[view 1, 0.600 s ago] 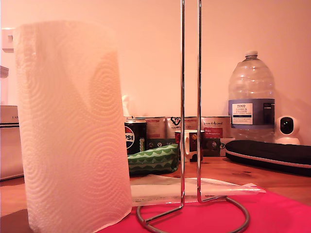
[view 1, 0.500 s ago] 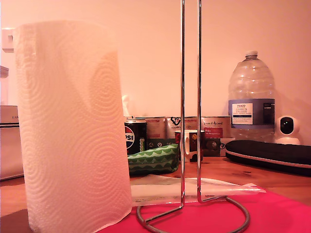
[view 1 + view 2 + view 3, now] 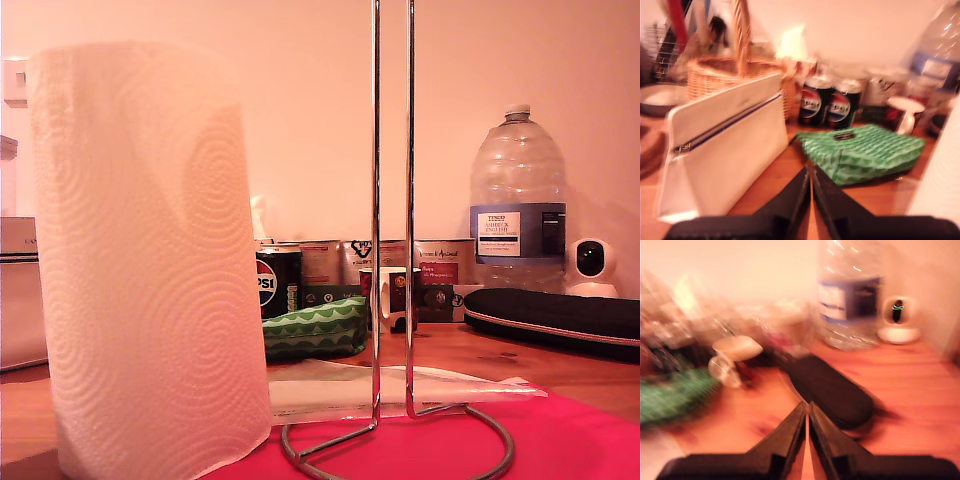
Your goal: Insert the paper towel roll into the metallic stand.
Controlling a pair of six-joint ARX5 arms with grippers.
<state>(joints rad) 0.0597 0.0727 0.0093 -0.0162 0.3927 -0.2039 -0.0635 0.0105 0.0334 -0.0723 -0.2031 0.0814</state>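
Exterior view: paper towel roll (image 3: 150,260) upright at the exterior view's left, beside but apart from the metallic stand (image 3: 392,250), whose ring base rests on a red mat (image 3: 570,440). First wrist view: my first gripper (image 3: 807,172) clenched, empty, facing a green pouch (image 3: 860,152) and a white case (image 3: 725,145). Second wrist view, blurred: my second gripper (image 3: 807,407) clenched, empty, near a black case (image 3: 830,390).
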